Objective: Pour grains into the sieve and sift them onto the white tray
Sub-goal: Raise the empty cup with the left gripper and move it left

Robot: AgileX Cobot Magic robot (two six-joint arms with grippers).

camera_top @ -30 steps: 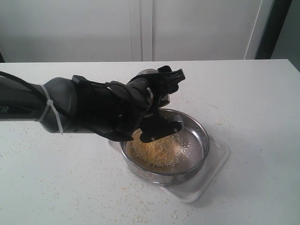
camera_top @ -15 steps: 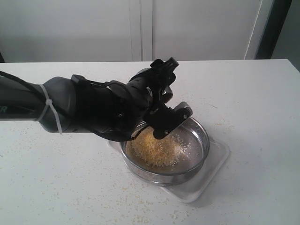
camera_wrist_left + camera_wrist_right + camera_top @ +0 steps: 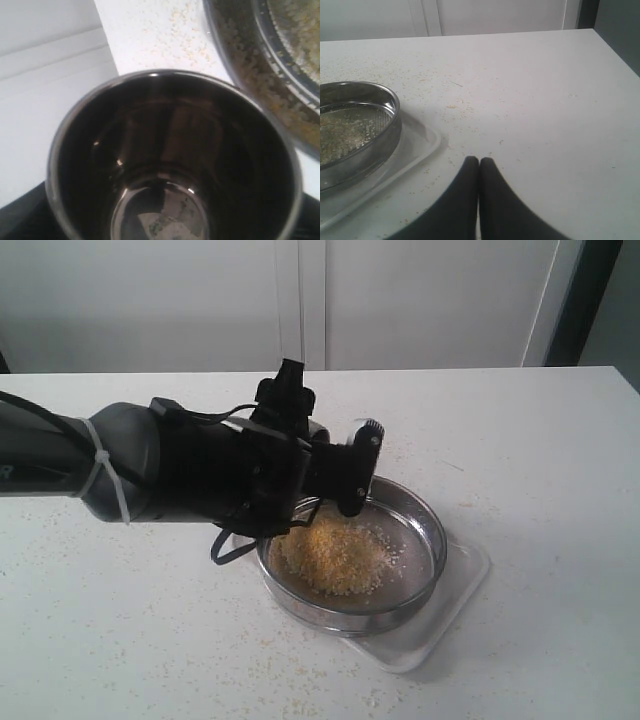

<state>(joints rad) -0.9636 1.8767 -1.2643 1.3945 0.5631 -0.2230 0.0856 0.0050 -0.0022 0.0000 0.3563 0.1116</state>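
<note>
The sieve [image 3: 420,540] rests on the white tray [image 3: 450,605] at the table's middle. A yellow-orange heap of grains [image 3: 335,555] with whitish bits lies on its mesh, toward its left side. My left gripper [image 3: 326,430] hovers over the sieve's far left rim, shut on a small steel cup [image 3: 175,150]. The cup looks empty inside and its mouth fills the left wrist view, with the sieve [image 3: 250,70] close beside it. My right gripper [image 3: 479,161] is shut on nothing, low over the table beside the tray [image 3: 420,145] and sieve [image 3: 380,130]. It does not show in the exterior view.
Stray grains [image 3: 300,680] are scattered over the white table [image 3: 540,460] around the tray. A white wall with panels [image 3: 420,300] stands behind the table's far edge. The left arm [image 3: 150,475] stretches over the table's left half.
The left wrist has rolled back, swinging the cup from tipped over the sieve to held back above the far left rim. The heap of grains lies in the sieve.
</note>
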